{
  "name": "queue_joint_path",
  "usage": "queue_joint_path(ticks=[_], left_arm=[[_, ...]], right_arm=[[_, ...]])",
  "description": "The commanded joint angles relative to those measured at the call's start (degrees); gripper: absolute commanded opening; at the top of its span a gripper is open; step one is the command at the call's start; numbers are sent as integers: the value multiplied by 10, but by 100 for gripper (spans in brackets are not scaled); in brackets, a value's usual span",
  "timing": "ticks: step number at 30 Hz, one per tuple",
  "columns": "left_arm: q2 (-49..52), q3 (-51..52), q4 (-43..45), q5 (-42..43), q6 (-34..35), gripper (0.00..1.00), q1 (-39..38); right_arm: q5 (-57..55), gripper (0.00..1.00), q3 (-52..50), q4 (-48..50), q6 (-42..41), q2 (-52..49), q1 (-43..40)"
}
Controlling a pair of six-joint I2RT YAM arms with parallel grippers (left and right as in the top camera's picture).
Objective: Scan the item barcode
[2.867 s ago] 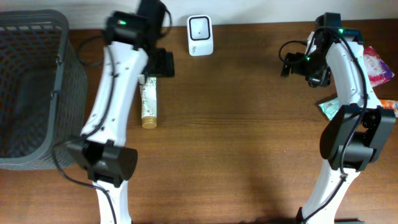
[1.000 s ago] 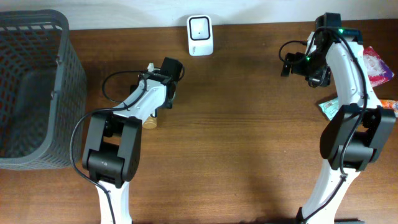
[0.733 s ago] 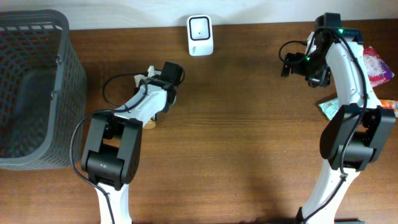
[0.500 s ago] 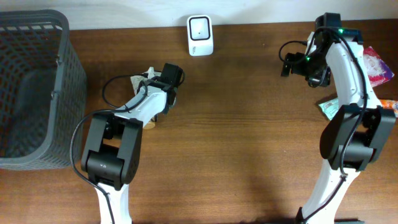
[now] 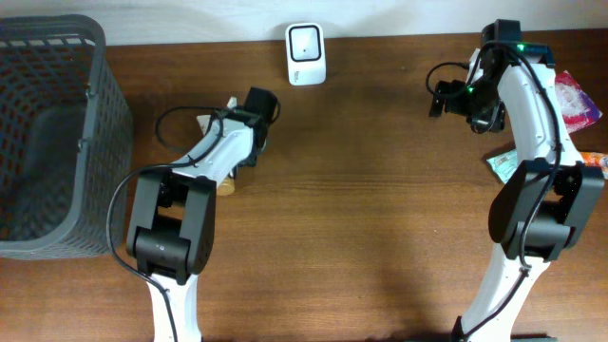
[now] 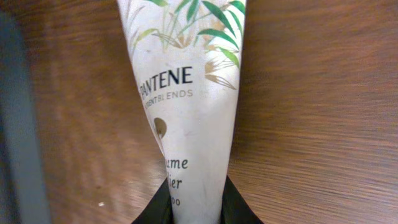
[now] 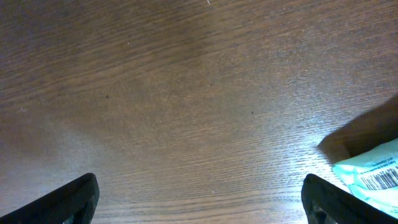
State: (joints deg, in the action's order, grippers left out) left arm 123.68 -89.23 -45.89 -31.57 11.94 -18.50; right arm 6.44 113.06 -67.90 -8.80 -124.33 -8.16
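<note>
Left gripper [image 6: 195, 216]: you had it clamped on the Pantene tube [image 6: 186, 93], pinching its sides.
Tube position: left part of the wooden table [image 5: 380, 190], between the basket [image 5: 99, 123] and the scanner [image 5: 305, 54].
Right gripper [image 7: 199, 202]: your jaws stood wide apart, empty, at the far right.

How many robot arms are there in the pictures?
2. The left arm is bent over the Pantene tube, not far from the basket. The right arm stands on the far right, beside a pink packet. None look hidden.
</note>
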Motion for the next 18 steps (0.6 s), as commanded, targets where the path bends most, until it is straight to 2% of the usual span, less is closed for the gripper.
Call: queue_joint_path(ticks=[1,4,5,7,10,14,18], left_arm=[[-27,-91,-41,134,0,1,-1],[-52,-141,-72,238,0,4,-1],[-65,-152,-73,309,0,5,-1],[-70,-152,-70,409,0,6,-1],[-66,-134,-76,502,1,6,-1],[-65,-85,-61,528,27,6,-1],[-64,-14,1,577,47,8,-1]], right_arm=[[-7,99,10,0,-2,14,3],[-7,99,10,0,-2,14,3],[-7,99,10,0,-2,14,3],[-7,99,10,0,-2,14,3],[-7,99,10,0,-2,14,3],[-7,99,10,0,-2,14,3],[-7,98,10,0,-2,14,3]])
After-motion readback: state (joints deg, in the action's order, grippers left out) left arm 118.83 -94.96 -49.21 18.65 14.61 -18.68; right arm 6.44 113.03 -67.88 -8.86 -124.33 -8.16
